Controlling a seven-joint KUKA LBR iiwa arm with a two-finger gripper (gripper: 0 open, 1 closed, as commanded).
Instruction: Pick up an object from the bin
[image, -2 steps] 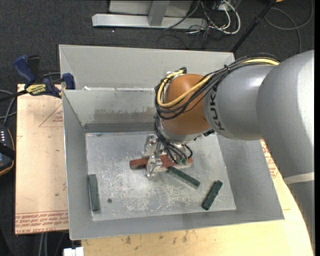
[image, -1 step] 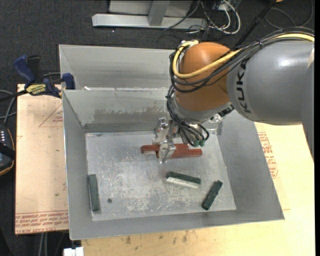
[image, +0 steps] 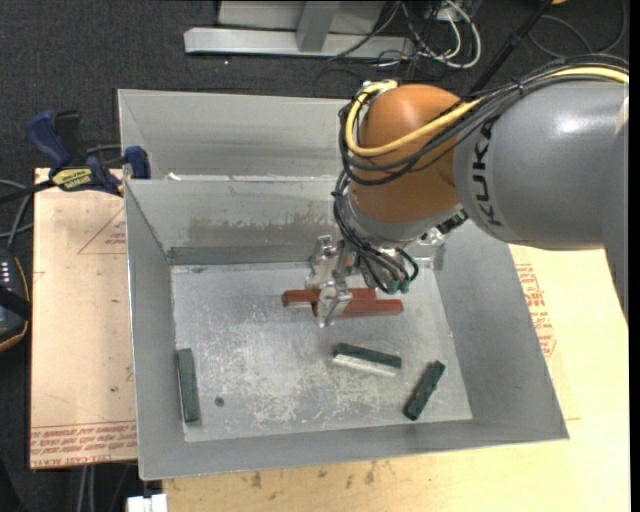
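Observation:
My gripper (image: 330, 300) is down in the middle of the bin, under the orange cover. Its metal fingers stand on either side of a flat reddish-brown bar (image: 375, 304) that lies across the bin floor, left to right. The fingers look closed against the bar near its left part. A dark green and white bar (image: 366, 359) lies just below, a little to the right of the gripper.
A dark green bar (image: 424, 389) lies tilted near the bin's front right corner. Another dark green bar (image: 186, 384) lies upright along the front left. The arm comes in from the right, above the bin's back right.

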